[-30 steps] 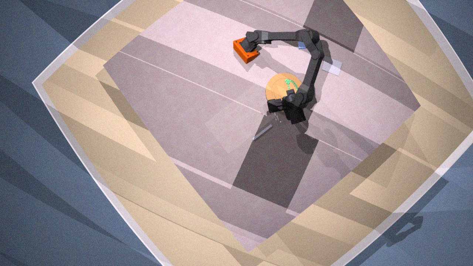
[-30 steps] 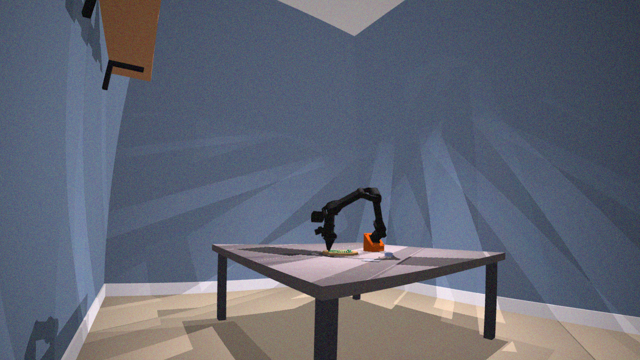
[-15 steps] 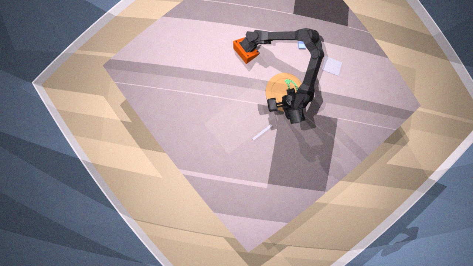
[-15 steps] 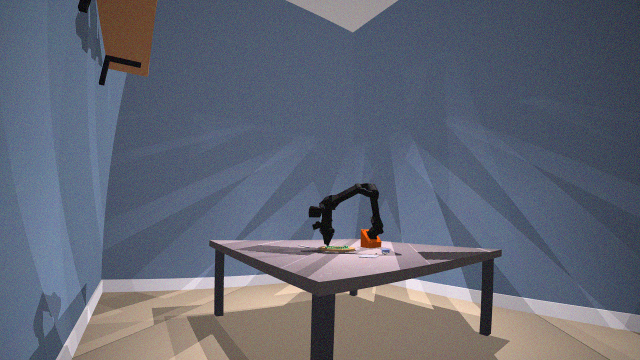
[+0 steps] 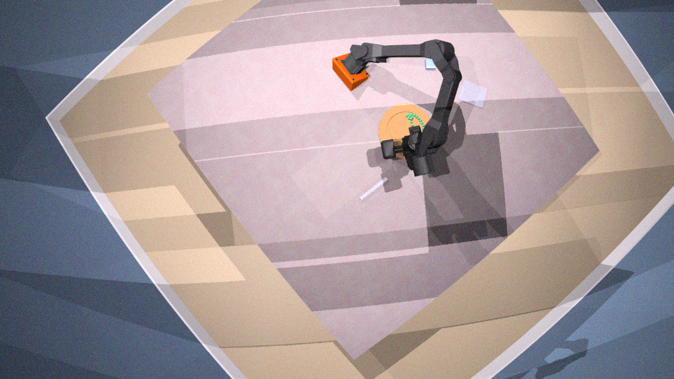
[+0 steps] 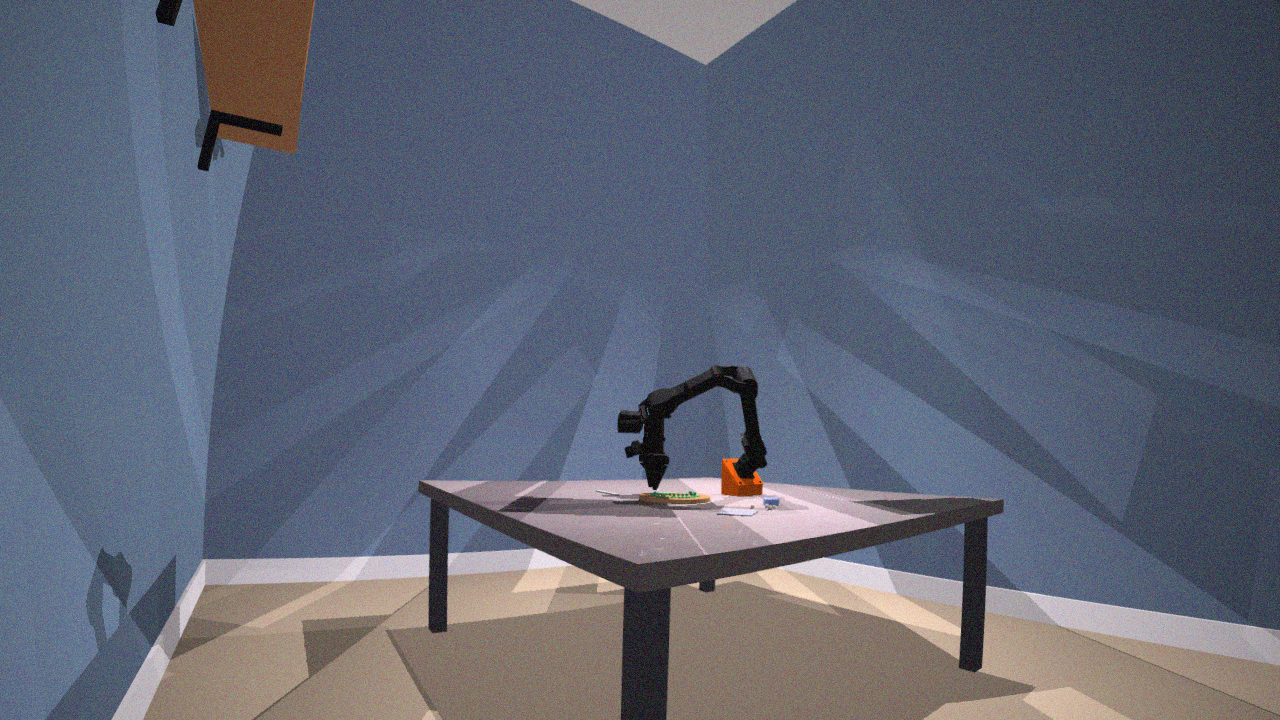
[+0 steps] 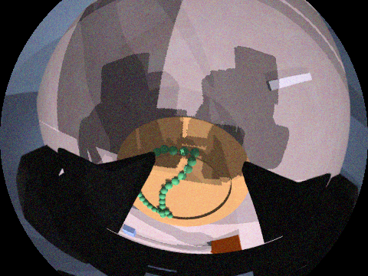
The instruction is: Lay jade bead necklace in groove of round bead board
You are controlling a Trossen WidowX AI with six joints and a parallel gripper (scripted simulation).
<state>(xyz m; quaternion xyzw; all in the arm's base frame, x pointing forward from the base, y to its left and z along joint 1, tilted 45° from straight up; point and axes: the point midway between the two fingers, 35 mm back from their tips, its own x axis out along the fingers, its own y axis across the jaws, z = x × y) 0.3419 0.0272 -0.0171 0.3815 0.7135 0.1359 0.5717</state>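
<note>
The round wooden bead board (image 5: pixel 384 125) (image 6: pixel 675 501) (image 7: pixel 215 197) lies on the table. The jade bead necklace (image 5: pixel 409 116) (image 7: pixel 175 182) lies on it, also seen edge-on in the exterior view. In the wrist view one run of beads follows the far left side. Another cuts across the inside of the ring, and beads bunch at the near side. The groove on the right has no beads. My gripper (image 6: pixel 655 486) (image 7: pixel 200 162) is open, fingers wide apart with nothing held, low over the board. The left finger hides some beads; the arm hides the fingertips in the top view.
The orange arm base (image 5: pixel 350 77) (image 6: pixel 741 483) stands behind the board. A white strip (image 5: pixel 373 188) (image 7: pixel 290 81) lies on the board's far side from the base. A pale flat square (image 5: pixel 472 94) (image 6: pixel 737 512) and a small blue block (image 5: pixel 429 64) (image 7: pixel 129 230) lie to one side.
</note>
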